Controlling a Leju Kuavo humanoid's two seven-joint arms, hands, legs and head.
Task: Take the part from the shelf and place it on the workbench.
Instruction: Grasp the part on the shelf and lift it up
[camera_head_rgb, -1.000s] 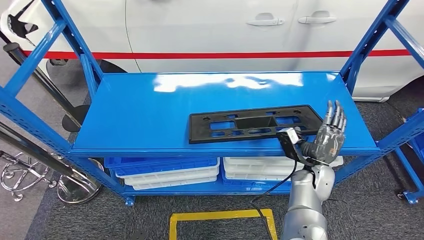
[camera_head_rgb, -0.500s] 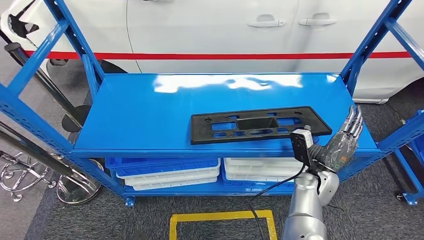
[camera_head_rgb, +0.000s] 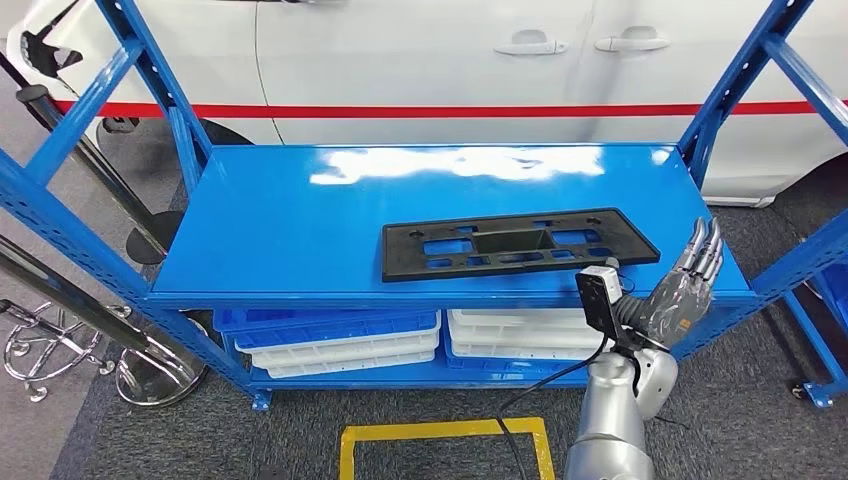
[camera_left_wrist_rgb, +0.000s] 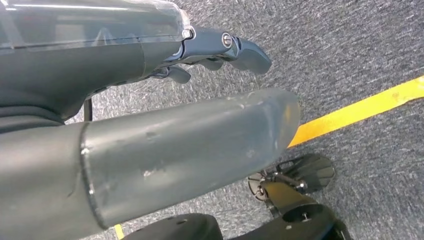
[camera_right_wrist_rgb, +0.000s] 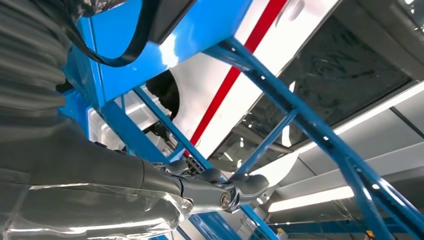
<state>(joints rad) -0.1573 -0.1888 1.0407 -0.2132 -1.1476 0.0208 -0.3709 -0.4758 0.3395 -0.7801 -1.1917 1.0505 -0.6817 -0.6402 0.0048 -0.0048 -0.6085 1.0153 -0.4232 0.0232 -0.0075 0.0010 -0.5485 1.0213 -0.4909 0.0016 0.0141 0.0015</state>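
Observation:
A flat black plastic part with several cut-outs lies on the blue shelf top, near its front right. My right hand is raised at the shelf's front right corner, fingers straight and spread, holding nothing, a short way right of the part and not touching it. In the right wrist view the right hand shows against the blue frame. My left hand hangs over grey carpet with its fingers loosely bent, empty.
A white car with a red stripe stands behind the shelf. Blue uprights flank it. Blue and white trays sit on the lower level. A yellow floor marking lies in front, and a metal stand at left.
My right hand has moved right, from over the part's right end to the shelf's front right corner, tilting outward. The part has not moved.

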